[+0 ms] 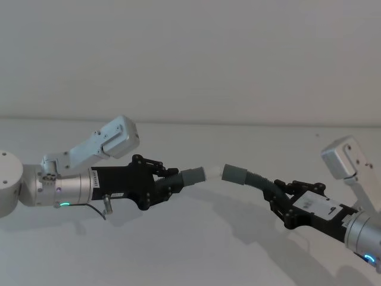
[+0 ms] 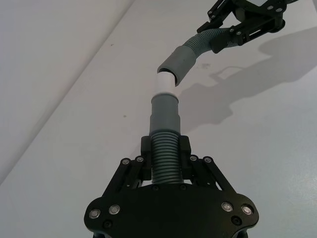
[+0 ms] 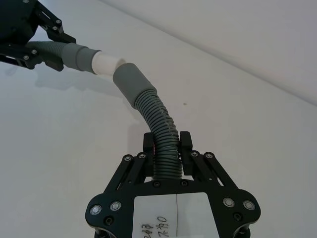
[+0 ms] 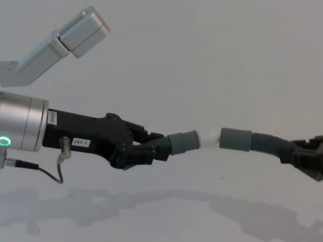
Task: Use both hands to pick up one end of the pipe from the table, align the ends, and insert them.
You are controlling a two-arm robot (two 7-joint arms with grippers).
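Note:
My left gripper (image 1: 172,182) is shut on a corrugated dark-grey pipe piece (image 2: 165,158) and holds it above the white table (image 1: 196,250). That piece's grey cuff (image 1: 191,177) has a white tip (image 1: 211,173) pointing right. My right gripper (image 1: 275,193) is shut on the other curved pipe piece (image 3: 156,116), whose plain socket cuff (image 1: 235,174) faces left. The white tip (image 3: 105,63) sits at the mouth of the socket (image 3: 129,82), the two ends meeting at a slight angle. I cannot tell whether the tip has gone in.
Both pipe pieces hang in the air over the bare table, casting shadows (image 1: 238,220) on it. A plain white wall (image 1: 190,53) rises behind the table's far edge. A thin cable (image 4: 45,176) hangs under my left wrist.

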